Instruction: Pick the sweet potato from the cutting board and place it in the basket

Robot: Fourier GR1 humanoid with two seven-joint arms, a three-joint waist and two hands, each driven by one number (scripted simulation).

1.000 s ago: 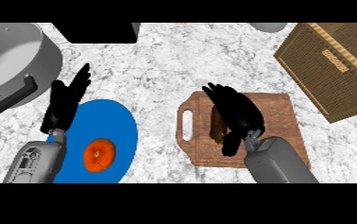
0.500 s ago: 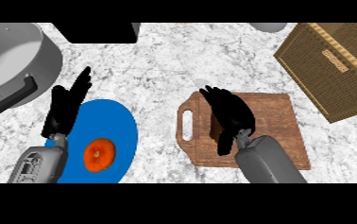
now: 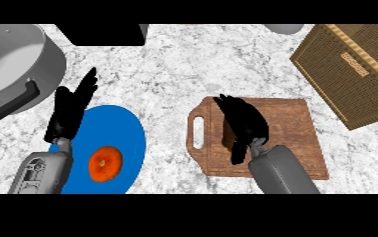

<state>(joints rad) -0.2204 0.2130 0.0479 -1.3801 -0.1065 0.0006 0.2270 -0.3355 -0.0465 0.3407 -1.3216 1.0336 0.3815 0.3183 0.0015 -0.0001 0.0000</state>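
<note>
while the sweet potato point(image 3: 229, 140) shows only as a small brown sliver under the black fingers, it sits on the left half of the cutting board point(image 3: 295, 131), beside the handle slot. the right hand point(image 3: 240, 123) lies over it with fingers still mostly straight and the thumb tucked along the near side, so it looks not yet wrapped round the sweet potato, though most of the contact is hidden.

compared with a second ago, the right hand has slid a little toward the board's left side and its fingers have drawn in closer; the forearm has shifted left. that reads as the grasp not yet closed, with no lift visible yet. the sweet potato seems to be resting on the wood.

further out, the basket point(image 3: 341, 71) stands off the board's upper right corner, well apart from the hand, so the carry to it is not begun. on the other side, the left hand point(image 3: 70, 108) rests open, fingers straight and pointing up, over the edge of a blue plate point(image 3: 122, 131) that holds an orange fruit point(image 3: 105, 163). a grey pot point(image 3: 26, 66) sits at the upper left.
</note>
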